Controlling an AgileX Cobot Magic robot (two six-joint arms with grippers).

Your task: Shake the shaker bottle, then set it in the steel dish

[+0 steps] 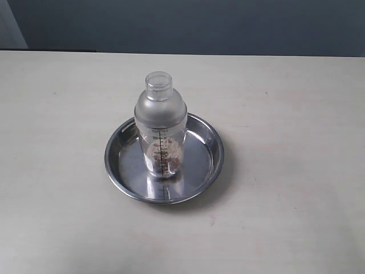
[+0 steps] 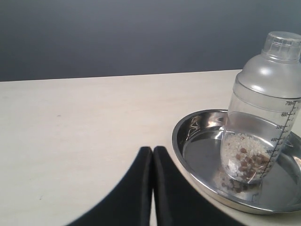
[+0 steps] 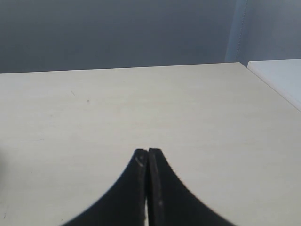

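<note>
The shaker bottle (image 1: pixel 161 123) stands upright inside the steel dish (image 1: pixel 121 171) in the middle of the table, with pale and brownish grains at its bottom. The left wrist view shows the shaker bottle (image 2: pixel 263 108) in the steel dish (image 2: pixel 197 155) too. My left gripper (image 2: pixel 153 149) is shut and empty, a short way from the dish rim. In the right wrist view my right gripper (image 3: pixel 147 151) is shut and empty over bare table, with neither bottle nor dish in sight. Neither gripper shows in the exterior view.
The pale table (image 1: pixel 285 114) stretches around the dish on all sides. A dark wall (image 1: pixel 188 23) runs behind its far edge. A white surface (image 3: pixel 280 77) lies beyond the table's corner in the right wrist view.
</note>
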